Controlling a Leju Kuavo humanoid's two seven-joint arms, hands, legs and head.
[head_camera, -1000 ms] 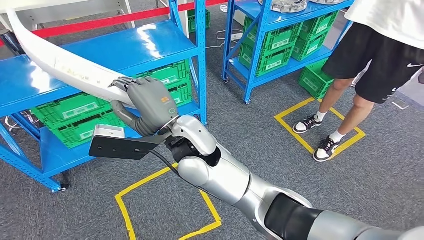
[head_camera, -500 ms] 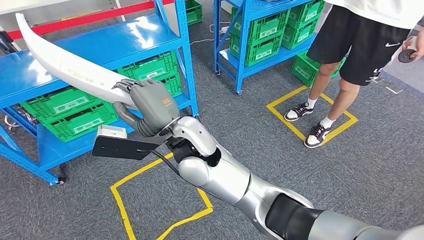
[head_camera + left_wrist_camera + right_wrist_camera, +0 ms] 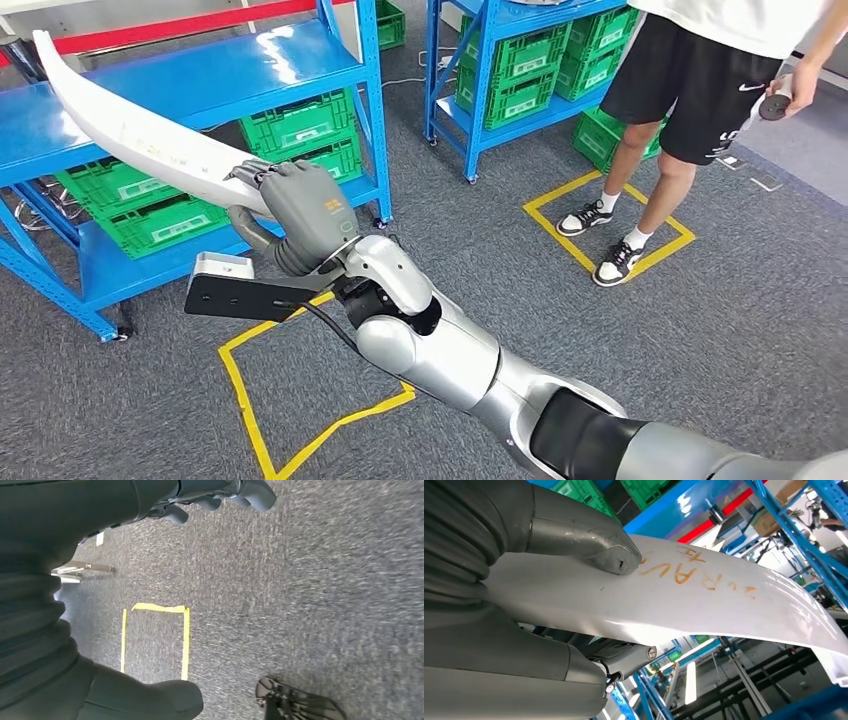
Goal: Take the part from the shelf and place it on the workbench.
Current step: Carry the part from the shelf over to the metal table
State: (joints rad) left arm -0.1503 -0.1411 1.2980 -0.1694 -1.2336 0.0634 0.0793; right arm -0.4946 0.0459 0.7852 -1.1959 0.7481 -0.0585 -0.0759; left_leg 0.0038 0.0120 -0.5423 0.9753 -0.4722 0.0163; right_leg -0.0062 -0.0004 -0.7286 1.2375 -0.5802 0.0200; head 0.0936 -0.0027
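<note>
Head view. We see the right hand (image 3: pixel 300 212) gripping 1 end of the long, curved white part (image 3: pixel 140 135), which is lifted clear of the blue shelf (image 3: pixel 250 75) and juts up over the shelf's front edge. We judge the pick-up done; carrying the part to the workbench and setting it down is left, and we see no workbench here. Green crates (image 3: pixel 300 125) fill the lower levels of this shelf and of a 2nd blue shelf (image 3: pixel 480 90) beside it; we cannot tell what is in them. A person (image 3: pixel 700 90) stands at a yellow floor square (image 3: pixel 610 230); another yellow square (image 3: pixel 310 400) lies under the arm.

Left wrist view. The left hand (image 3: pixel 220 495) hangs over grey carpet (image 3: pixel 300 580) with its fingers held out and nothing in them.

Right wrist view. The thumb (image 3: pixel 589 537) presses on the part's (image 3: pixel 674 600) glossy face, next to orange handwriting (image 3: pixel 694 572), with darker fingers (image 3: pixel 624 655) closed behind it, so the part is clamped between them.
</note>
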